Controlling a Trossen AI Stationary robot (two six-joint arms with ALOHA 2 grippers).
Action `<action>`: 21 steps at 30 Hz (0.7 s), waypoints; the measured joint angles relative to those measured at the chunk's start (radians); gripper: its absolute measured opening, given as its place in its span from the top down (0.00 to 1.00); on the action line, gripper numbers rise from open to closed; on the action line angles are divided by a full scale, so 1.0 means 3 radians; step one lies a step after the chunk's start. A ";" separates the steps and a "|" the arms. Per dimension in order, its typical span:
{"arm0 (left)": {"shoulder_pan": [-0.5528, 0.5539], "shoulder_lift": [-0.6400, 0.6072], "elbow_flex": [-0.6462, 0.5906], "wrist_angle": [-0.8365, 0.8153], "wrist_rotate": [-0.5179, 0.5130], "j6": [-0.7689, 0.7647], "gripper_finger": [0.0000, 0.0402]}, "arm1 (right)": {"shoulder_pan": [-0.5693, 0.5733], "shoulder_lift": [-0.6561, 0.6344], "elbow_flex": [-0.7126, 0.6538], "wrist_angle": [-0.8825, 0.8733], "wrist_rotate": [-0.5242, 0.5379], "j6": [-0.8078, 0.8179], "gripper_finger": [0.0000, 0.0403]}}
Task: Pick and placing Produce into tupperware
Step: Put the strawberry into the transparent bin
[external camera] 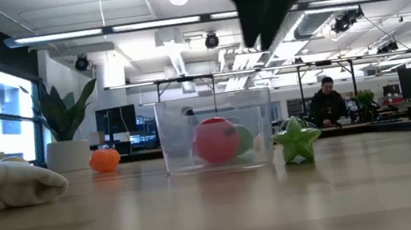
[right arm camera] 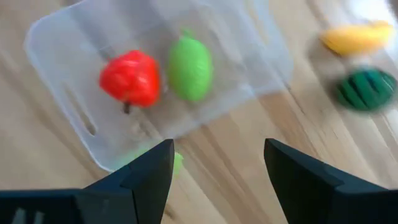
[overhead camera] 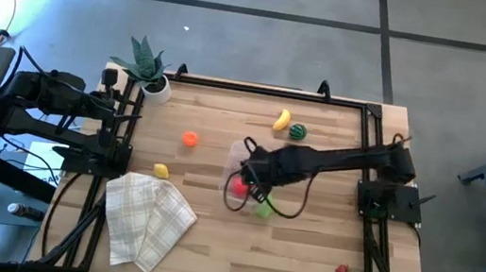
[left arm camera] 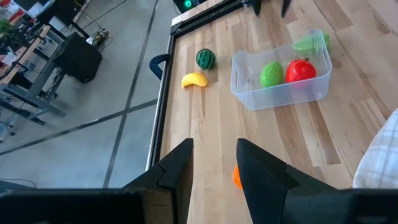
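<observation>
No readable text, label, brand, number or sign on anything in view.

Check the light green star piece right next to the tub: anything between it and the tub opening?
Nothing visible. The green star sits on the table beside the clear tub, outside its wall. The tub is open-topped and holds only a red piece and a green piece, with room left. The right hand hovers above the tub, fingers open.

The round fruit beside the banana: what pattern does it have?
Dark green stripes, a watermelon next to the banana; clearest in the left wrist view.
</observation>
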 joint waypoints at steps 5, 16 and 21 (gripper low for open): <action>-0.0001 0.0000 0.0000 -0.0001 0.0000 -0.0001 0.72 | 0.0156 -0.0203 0.0000 -0.0568 0.0172 0.0971 0.40; 0.0000 0.0002 0.0000 -0.0001 -0.0001 0.0000 0.72 | 0.0697 -0.0315 -0.0125 -0.1013 -0.0261 0.3154 0.40; -0.0001 0.0002 0.0000 0.0000 0.0000 0.0000 0.72 | 0.1016 -0.0311 -0.0246 -0.1016 -0.0721 0.3907 0.40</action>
